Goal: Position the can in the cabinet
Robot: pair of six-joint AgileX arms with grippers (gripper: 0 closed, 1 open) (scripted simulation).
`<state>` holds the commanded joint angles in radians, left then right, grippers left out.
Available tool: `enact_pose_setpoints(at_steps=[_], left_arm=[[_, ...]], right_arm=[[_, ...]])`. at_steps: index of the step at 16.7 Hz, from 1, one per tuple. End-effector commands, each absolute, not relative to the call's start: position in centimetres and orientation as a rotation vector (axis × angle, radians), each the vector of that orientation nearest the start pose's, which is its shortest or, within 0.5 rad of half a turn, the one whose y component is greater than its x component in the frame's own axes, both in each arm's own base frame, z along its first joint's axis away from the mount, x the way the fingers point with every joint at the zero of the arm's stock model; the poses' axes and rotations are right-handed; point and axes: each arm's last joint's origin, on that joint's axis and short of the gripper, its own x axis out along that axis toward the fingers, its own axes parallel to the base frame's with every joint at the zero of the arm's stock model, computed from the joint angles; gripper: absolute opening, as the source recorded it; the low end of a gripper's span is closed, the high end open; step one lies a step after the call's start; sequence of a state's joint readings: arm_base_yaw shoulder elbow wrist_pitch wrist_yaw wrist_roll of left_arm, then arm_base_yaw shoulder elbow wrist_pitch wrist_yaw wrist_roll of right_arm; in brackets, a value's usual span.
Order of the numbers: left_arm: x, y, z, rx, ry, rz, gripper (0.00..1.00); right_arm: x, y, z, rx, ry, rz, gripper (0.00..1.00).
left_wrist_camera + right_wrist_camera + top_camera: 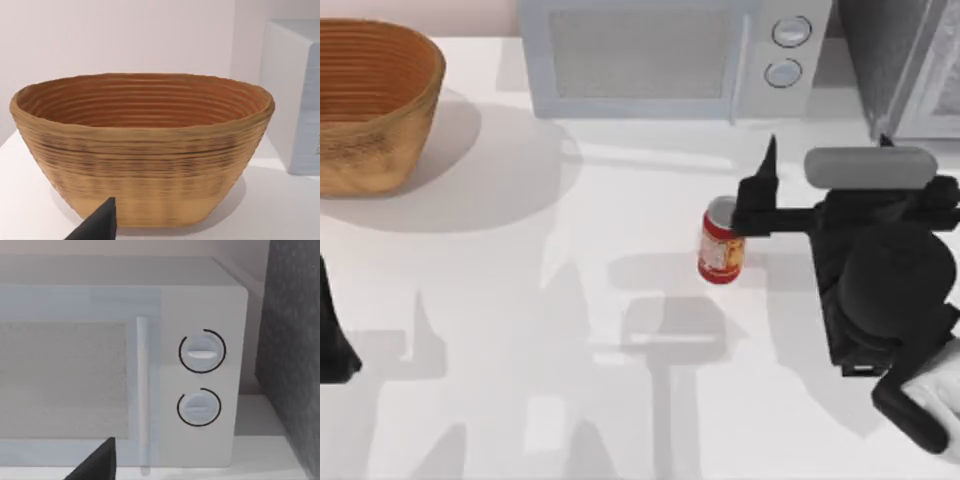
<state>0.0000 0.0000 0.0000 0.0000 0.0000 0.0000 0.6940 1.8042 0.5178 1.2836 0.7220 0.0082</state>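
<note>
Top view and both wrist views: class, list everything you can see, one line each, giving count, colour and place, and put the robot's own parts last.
can: one, red with a silver top and yellow-white label, standing on the table right of centre.
basket: one, brown woven, far left of the table.
microwave: one, light grey with two round knobs, far edge at centre.
cabinet: one, dark grey with a pale framed door panel, far right corner.
table: one, white, under everything.
right tool: one, black, beside the can at its right.
left arm: one, black, parked at the left edge.
</note>
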Motion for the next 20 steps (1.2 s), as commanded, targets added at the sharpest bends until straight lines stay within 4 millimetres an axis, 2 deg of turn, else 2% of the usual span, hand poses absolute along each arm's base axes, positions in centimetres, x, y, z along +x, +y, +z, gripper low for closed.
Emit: enact_pose_setpoints(at_steps=[4, 7, 9, 12, 16, 18, 20], left_arm=[[10.6, -0.1, 16.0, 0.000, 0.000, 0.000, 1.00], [10.6, -0.1, 16.0, 0.000, 0.000, 0.000, 1.00], [10.6, -0.1, 16.0, 0.000, 0.000, 0.000, 1.00], [10.6, -0.1, 16.0, 0.000, 0.000, 0.000, 1.00], [10.6, -0.1, 16.0, 0.000, 0.000, 0.000, 1.00], [10.6, -0.1, 16.0, 0.000, 0.000, 0.000, 1.00], [10.6, -0.1, 16.0, 0.000, 0.000, 0.000, 1.00]], right_arm=[[23.7, 22.6, 7.8, -0.002, -0.008, -0.009, 1.00], [22.4, 24.5, 4.0, 0.000, -0.007, -0.009, 1.00], [21.6, 25.2, 2.2, 0.001, -0.006, -0.010, 1.00], [21.0, 25.5, 1.1, 0.002, -0.006, -0.010, 1.00], [21.0, 25.5, 1.1, 0.002, -0.006, -0.010, 1.00], [21.2, 25.4, 0.9, -0.004, -0.002, -0.012, 1.00], [22.2, 25.5, 1.0, 0.002, -0.005, -0.010, 1.00]])
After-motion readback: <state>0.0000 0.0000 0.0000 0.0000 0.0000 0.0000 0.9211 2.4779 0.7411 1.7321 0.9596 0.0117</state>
